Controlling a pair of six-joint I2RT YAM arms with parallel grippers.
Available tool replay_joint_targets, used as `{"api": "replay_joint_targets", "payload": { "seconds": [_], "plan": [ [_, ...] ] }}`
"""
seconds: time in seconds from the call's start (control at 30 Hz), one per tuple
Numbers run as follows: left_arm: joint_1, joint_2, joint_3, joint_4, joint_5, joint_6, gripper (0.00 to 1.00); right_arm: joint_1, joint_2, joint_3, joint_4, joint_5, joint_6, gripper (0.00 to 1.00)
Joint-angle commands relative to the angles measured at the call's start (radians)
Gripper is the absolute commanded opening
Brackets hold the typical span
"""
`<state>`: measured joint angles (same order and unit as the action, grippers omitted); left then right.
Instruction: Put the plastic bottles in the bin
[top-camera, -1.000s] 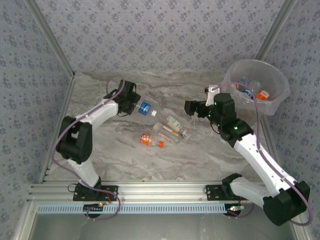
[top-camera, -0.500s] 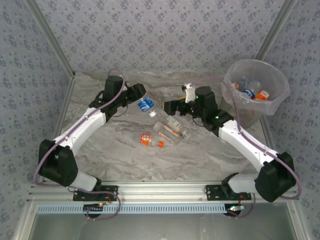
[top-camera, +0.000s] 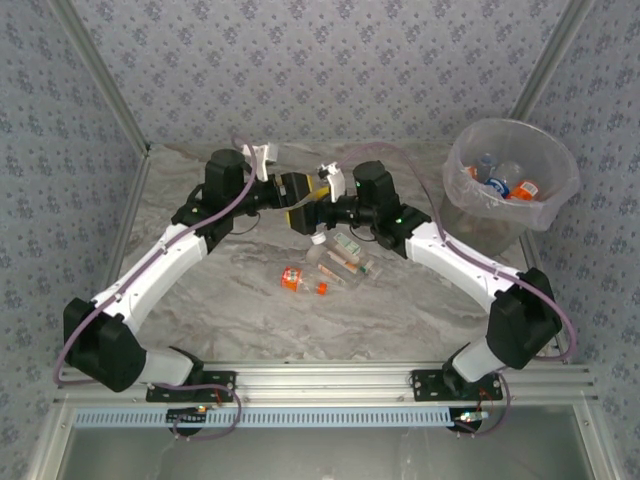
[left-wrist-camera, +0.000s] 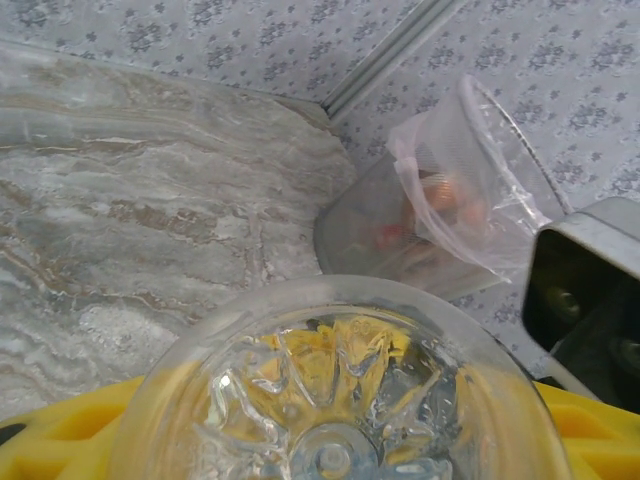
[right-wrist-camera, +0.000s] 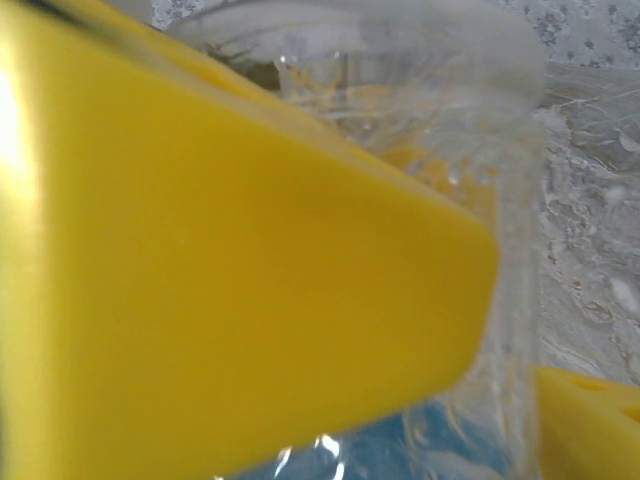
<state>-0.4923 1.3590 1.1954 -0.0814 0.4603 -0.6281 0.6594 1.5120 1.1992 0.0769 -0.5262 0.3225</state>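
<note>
My left gripper (top-camera: 293, 196) is shut on a clear bottle with a blue label (top-camera: 314, 230), held above the middle of the table. In the left wrist view the bottle's ribbed base (left-wrist-camera: 335, 400) sits between the yellow pads (left-wrist-camera: 60, 435). My right gripper (top-camera: 320, 208) meets it from the right, open, its yellow fingers (right-wrist-camera: 230, 260) on either side of the same bottle (right-wrist-camera: 440, 150). Three more bottles lie on the table: an orange-labelled one (top-camera: 300, 281), a green-and-white one (top-camera: 348, 243) and a clear one (top-camera: 338, 266). The bin (top-camera: 556, 196) stands at the far right with several bottles (top-camera: 500, 182) inside.
The marble table (top-camera: 420, 300) is fenced by patterned walls and metal corner posts (top-camera: 545, 55). The left wrist view looks along the table toward the lined bin (left-wrist-camera: 470, 190), with the right gripper's dark body (left-wrist-camera: 590, 290) close on the right. The aluminium rail (top-camera: 320, 380) runs along the near edge.
Both arms have swung inward. The left gripper carried the blue-labelled bottle right to the table's middle, and the right gripper came left from near the bin to meet it.
</note>
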Motion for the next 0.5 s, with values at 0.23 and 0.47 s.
{"api": "replay_joint_targets", "payload": {
  "seconds": [0.23,0.47],
  "plan": [
    [-0.011,-0.014,0.035,0.072,0.055,0.013,0.14,0.011,0.024,0.013,0.063,-0.039,0.033,0.77],
    [-0.011,-0.015,0.041,0.048,0.017,-0.009,0.49,0.010,0.001,0.008,0.035,-0.010,-0.004,0.60]
  ]
}}
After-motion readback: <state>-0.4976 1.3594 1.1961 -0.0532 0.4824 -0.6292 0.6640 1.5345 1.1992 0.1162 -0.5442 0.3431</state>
